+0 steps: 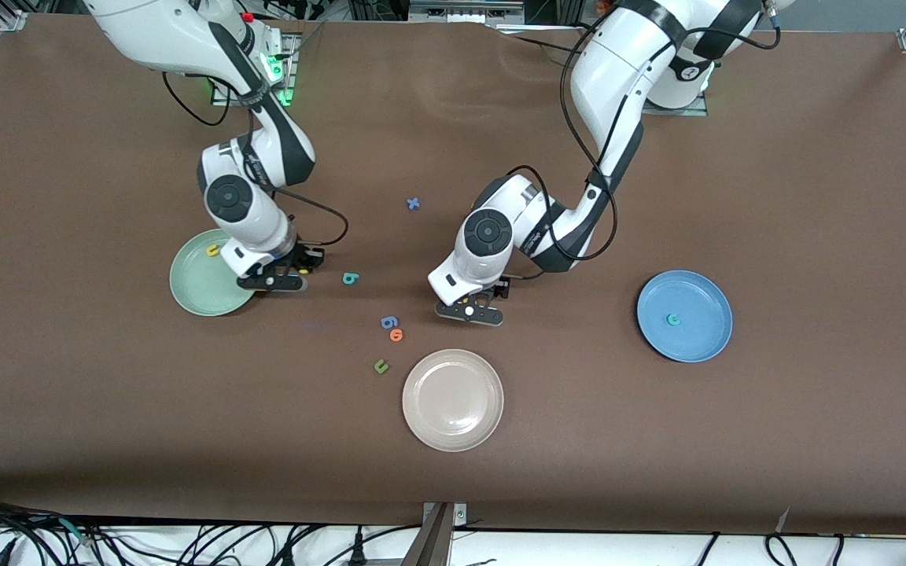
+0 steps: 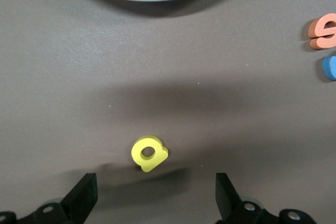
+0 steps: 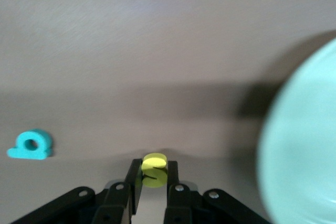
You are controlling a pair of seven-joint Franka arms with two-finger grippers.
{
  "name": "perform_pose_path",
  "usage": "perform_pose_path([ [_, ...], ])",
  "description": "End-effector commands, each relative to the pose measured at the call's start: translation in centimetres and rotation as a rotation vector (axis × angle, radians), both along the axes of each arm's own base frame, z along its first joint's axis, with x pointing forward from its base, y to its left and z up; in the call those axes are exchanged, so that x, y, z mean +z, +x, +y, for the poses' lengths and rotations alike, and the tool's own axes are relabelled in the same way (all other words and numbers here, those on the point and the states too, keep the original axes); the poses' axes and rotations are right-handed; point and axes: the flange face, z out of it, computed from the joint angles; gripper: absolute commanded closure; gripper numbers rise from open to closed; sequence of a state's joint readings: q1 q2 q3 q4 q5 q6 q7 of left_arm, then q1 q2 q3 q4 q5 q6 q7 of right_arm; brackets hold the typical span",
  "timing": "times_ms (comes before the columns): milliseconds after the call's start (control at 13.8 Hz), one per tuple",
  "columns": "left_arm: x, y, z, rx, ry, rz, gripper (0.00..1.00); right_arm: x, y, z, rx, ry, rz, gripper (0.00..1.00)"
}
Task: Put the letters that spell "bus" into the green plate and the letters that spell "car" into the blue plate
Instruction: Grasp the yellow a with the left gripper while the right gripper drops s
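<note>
Right gripper (image 3: pixel 152 182) is pinched on the yellow "s" (image 3: pixel 154 170), low over the counter (image 1: pixel 657 440) just beside the green plate (image 1: pixel 193 287), which already holds the yellow "u" (image 1: pixel 212 250). So the carry is short: straight toward the plate rim. Teal "b" (image 1: pixel 351 278) lies on the counter between the two arms, closer to the right one. Left gripper (image 2: pixel 155 195) hangs wide open over the yellow "a" (image 2: pixel 149 153), which sits between the fingers, probably slightly off-centre. Blue plate (image 1: pixel 705 338) has the teal "c" (image 1: pixel 672 319); the "r" isn't visible.
</note>
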State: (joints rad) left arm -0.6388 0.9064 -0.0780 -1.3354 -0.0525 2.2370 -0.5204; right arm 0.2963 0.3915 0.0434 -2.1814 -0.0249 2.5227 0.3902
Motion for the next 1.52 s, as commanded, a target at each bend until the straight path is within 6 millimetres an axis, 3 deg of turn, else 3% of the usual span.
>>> perform_pose_path([
  [0,-1.0,-0.1,-0.9,0.002,0.010,0.013,0.02,3.4,0.6,-3.7,0.031,-0.032,0.013,1.00],
  [217,-1.3,-0.6,-1.3,-0.009,0.013,0.016,0.07,4.1,1.1,-7.7,0.029,-0.056,0.046,1.00],
  [361,-1.3,-0.6,-1.4,-0.010,0.013,0.016,0.14,2.6,0.6,-10.0,0.010,-0.076,0.098,1.00],
  [434,-1.4,-0.6,-1.3,-0.012,0.014,0.017,0.24,1.3,0.3,-11.0,0.009,-0.085,0.126,1.00],
  [578,-1.7,-0.4,-1.0,-0.009,0.017,0.019,0.35,-0.2,0.1,-12.9,0.002,-0.091,0.157,1.00],
  [723,-1.7,0.2,-0.4,-0.004,0.027,0.008,0.39,-1.0,-0.2,-13.3,0.002,-0.095,0.174,1.00],
  [795,-1.7,0.3,-0.3,-0.001,0.026,0.007,0.39,-1.4,-0.4,-13.3,-0.001,-0.095,0.180,0.92],
  [867,-1.8,0.3,-0.3,-0.001,0.026,0.007,0.39,-1.4,-0.4,-13.3,0.001,-0.095,0.179,0.69],
  [940,-1.8,0.4,-0.3,-0.001,0.025,0.006,0.39,-1.2,-0.3,-13.3,-0.001,-0.094,0.177,0.26],
  [1012,-1.4,0.5,-0.5,0.000,0.021,0.000,0.38,-1.0,-0.2,-13.2,-0.010,-0.093,0.171,0.01],
  [1157,-1.6,0.8,-0.8,0.011,0.015,-0.004,0.33,0.2,0.3,-12.8,-0.022,-0.084,0.153,0.01],
  [1229,-1.5,1.1,-1.0,0.015,0.009,-0.011,0.31,1.9,1.1,-11.9,-0.052,-0.084,0.144,0.01],
  [1446,-1.6,1.3,-1.0,0.020,0.008,-0.012,0.31,5.3,2.7,-5.1,-0.160,-0.093,0.159,0.01],
])
